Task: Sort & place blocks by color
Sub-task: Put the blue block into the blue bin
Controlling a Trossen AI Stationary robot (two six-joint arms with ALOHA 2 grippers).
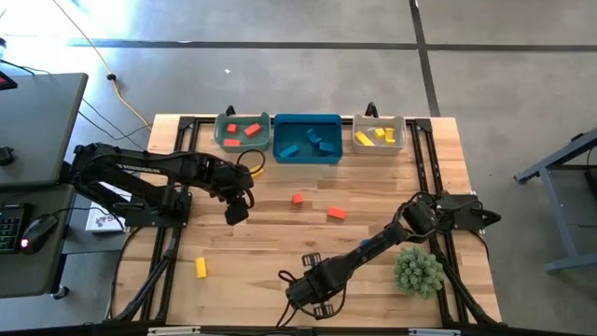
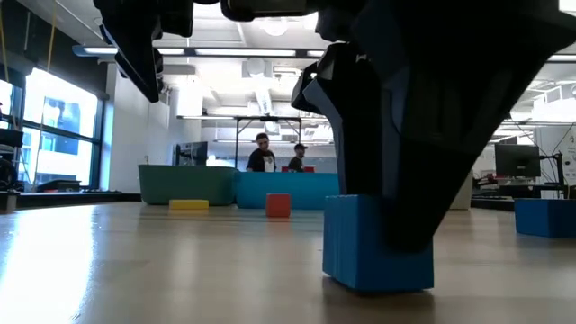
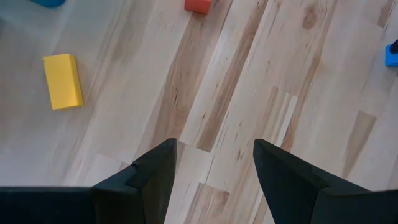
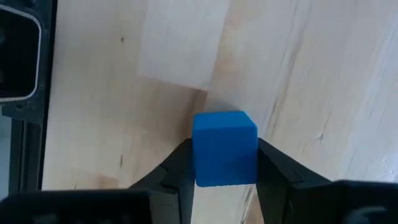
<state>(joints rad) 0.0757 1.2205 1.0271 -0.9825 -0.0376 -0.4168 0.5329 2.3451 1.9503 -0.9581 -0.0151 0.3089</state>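
Observation:
My right gripper point(image 4: 225, 171) stands near the table's front edge point(image 1: 312, 297), shut on a blue cube block point(image 4: 224, 148); the high view hides the cube under the gripper. My left gripper point(image 1: 236, 213) hangs open over bare wood left of centre, with nothing between its fingers point(image 3: 155, 171). A red cube point(image 1: 297, 198), a red bar point(image 1: 337, 214) and a yellow bar point(image 1: 201, 268) lie flat on the table. Along the far edge stand a green bin point(image 1: 220, 131) with red blocks, a blue bin point(image 1: 280, 140) with blue blocks and a pale bin point(image 1: 399, 123) with yellow blocks. My right gripper pinches the blue cube's two opposite side faces point(image 4: 200, 163) between its two fingers, coming from above and pointing steeply down. The low view shows the cube's bottom point(image 2: 378, 283) resting on the table, upright and level.
A spiky green ball point(image 1: 417, 271) sits at the near right, close to my right arm. Black frame rails point(image 1: 166, 243) run along the table's left and right sides. Bare wood lies open in the table's middle. People stand in the room beyond the table point(image 2: 263, 153).

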